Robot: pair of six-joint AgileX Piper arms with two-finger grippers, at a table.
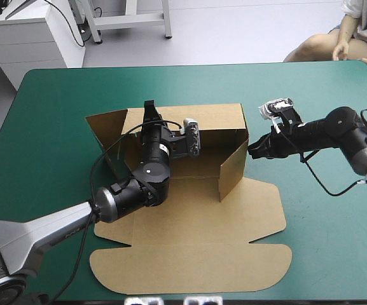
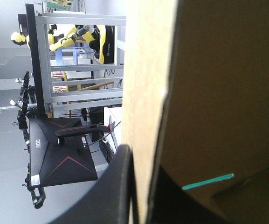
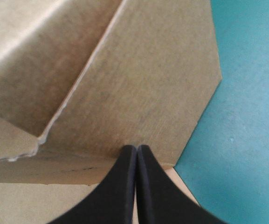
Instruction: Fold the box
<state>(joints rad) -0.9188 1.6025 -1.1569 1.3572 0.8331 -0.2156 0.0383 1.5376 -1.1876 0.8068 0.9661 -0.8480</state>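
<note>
Box: brown board at the middle of the table, half formed; rear wall and right wall up, left flap splayed outward, lid flat toward the near edge; left gripper clamped on the rear wall's top edge, board between its fingers; right gripper with fingers together, tip against the right wall's outer face; step in hand, by judgement: raising and squaring the walls; next move likely calls for bringing the left flap upright with the 2 standing walls steadied.
</note>
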